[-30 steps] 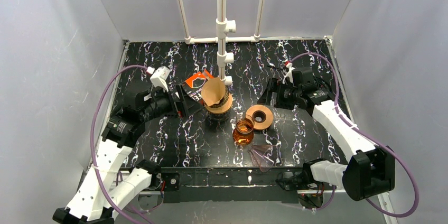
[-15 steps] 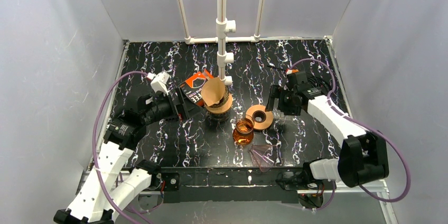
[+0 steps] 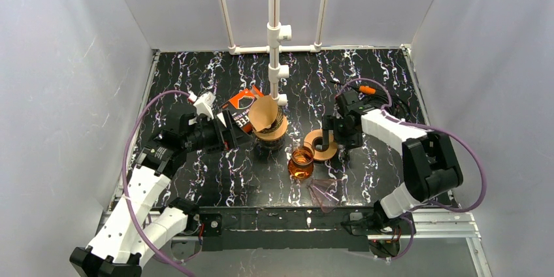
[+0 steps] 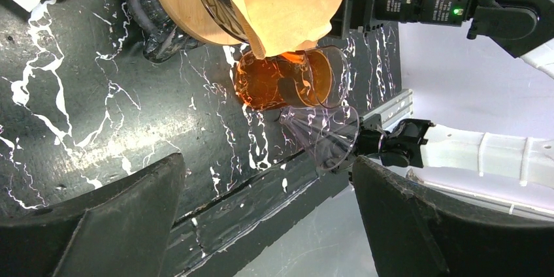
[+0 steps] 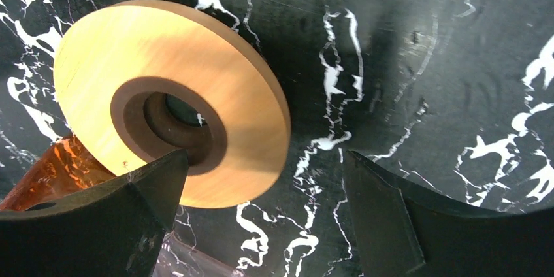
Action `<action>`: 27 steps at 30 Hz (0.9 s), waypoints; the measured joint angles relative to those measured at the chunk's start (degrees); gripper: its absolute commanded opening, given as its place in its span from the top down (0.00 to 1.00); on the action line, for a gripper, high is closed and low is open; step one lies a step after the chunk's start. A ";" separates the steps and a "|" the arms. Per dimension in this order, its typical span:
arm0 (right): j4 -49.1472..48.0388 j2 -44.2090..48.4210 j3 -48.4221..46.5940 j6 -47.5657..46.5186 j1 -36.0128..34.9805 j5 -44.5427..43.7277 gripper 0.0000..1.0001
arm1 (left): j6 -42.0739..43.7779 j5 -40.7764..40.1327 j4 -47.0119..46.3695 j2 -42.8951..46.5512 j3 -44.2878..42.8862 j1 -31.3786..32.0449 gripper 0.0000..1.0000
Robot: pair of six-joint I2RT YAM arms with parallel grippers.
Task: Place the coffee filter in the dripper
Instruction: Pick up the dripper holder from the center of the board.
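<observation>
Coffee filter (image 3: 264, 112), a brown paper cone, sits in the mouth of the dripper (image 3: 272, 134), leaning a little to one side with its upper edge rising above the wooden collar. The dripper stands near the middle of the black, white-veined table (image 3: 196, 81), just in front of a white pipe post (image 3: 274, 29). My left gripper (image 4: 268, 159) is level with the dripper on its left side, near it but apart; its two dark fingers are spread wide and hold nothing. Seen from its wrist, the filter and collar fill the upper part of the view. An orange and black coffee filter box lies behind the dripper, between it and my left arm. My right gripper (image 5: 266, 156) hangs over a wooden ring (image 5: 215, 74) to the right of the dripper, fingers spread wide and empty; one fingertip overlaps the ring's lower edge, and I cannot tell whether it touches. The ring lies flat, just beside an amber glass jar (image 3: 300, 164). A clear funnel (image 3: 325, 192) lies on its side near the front edge of the table, just in front of the jar.
</observation>
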State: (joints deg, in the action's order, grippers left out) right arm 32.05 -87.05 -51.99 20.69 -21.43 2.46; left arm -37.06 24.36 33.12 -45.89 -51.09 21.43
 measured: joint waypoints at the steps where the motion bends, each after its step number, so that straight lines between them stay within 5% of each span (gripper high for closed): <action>1: -0.04 -0.83 -0.42 0.00 -1.05 -0.85 0.05 | 0.00 0.00 0.02 -0.07 0.02 0.00 0.02; 4: -0.33 -2.78 -1.29 0.02 -3.52 -3.30 0.09 | -0.02 -0.02 0.15 -0.37 0.11 0.00 0.02; 9: -0.72 -3.78 -1.62 0.09 -4.70 -6.25 0.33 | -0.04 -0.02 0.24 -0.57 0.13 0.00 0.02; 16: -0.46 -3.80 -1.90 -0.61 -4.81 -8.41 0.90 | -0.26 0.02 -0.11 -0.72 0.13 0.00 0.02; 27: 1.88 -1.53 -3.85 -1.18 -4.90 -13.51 0.99 | -1.40 1.40 -0.63 -1.11 0.13 0.00 0.02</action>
State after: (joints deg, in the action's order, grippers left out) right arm 33.93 -88.58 -55.83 19.51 -26.33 -11.05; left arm -38.46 25.76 32.49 -47.00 -50.96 21.43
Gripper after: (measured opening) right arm 0.461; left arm 0.982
